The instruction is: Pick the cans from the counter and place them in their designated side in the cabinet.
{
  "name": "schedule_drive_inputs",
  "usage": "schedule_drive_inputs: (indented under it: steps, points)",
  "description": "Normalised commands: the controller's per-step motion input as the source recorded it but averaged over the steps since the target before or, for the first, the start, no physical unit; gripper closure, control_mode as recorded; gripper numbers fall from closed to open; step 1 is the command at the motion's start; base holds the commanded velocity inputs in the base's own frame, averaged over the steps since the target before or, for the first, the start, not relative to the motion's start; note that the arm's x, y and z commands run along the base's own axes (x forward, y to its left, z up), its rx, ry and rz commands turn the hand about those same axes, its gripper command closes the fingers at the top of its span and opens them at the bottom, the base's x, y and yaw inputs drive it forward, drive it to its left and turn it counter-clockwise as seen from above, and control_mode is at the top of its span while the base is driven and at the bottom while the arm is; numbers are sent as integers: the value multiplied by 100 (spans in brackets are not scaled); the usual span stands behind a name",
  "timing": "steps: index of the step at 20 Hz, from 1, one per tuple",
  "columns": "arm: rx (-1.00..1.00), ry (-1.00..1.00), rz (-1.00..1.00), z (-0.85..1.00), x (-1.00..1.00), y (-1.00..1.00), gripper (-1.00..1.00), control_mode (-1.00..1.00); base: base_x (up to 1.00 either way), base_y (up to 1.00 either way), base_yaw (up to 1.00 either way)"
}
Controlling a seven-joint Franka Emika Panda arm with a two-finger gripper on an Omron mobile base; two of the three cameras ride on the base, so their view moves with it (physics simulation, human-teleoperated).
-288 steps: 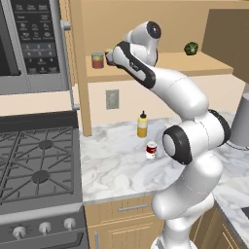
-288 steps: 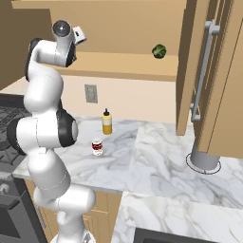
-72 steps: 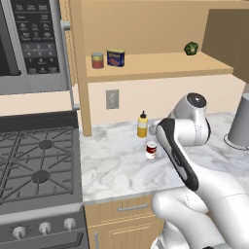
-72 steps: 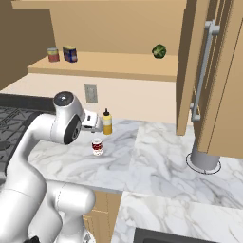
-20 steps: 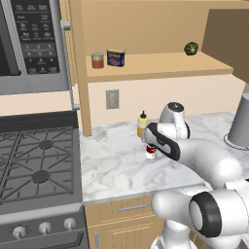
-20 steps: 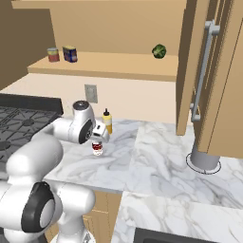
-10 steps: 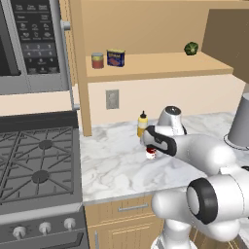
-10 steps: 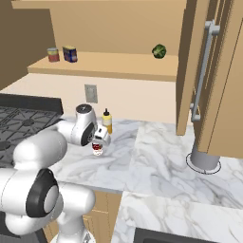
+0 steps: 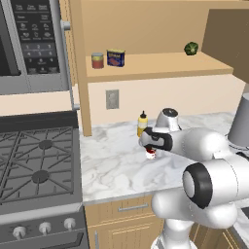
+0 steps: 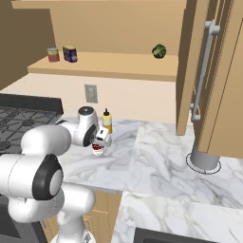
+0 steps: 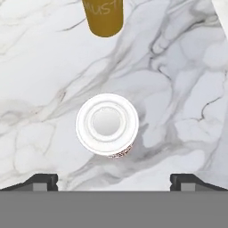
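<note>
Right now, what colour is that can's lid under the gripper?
White; the round can shows it best in the hand view.

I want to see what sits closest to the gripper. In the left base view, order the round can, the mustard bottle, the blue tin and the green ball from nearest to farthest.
From the gripper:
1. Round can, right under it on the counter.
2. Mustard bottle, just behind, by the wall.
3. Blue tin, on the shelf's left.
4. Green ball, on the shelf's right.

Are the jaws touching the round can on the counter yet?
Apart. In the hand view the round can stands ahead of the wide-open jaws, with bare counter on both sides.
</note>
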Motion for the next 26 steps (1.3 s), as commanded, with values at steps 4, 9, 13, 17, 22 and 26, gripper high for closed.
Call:
schedule_drive_inputs:
  steps: [4,9,13,17,22,26]
  points:
    - [0,0,-1,-10,17,0,-100,-100,0,0,0]
    - [0,0,-1,-14,17,0,-100,-100,0,0,0]
    - [0,2,-1,-19,16,0,-100,-100,0,0,0]
    - [0,2,-1,-21,16,0,-100,-100,0,0,0]
    - [0,2,-1,-18,17,0,-100,-100,0,0,0]
    - [0,2,-1,-17,17,1,100,-100,0,0,0]
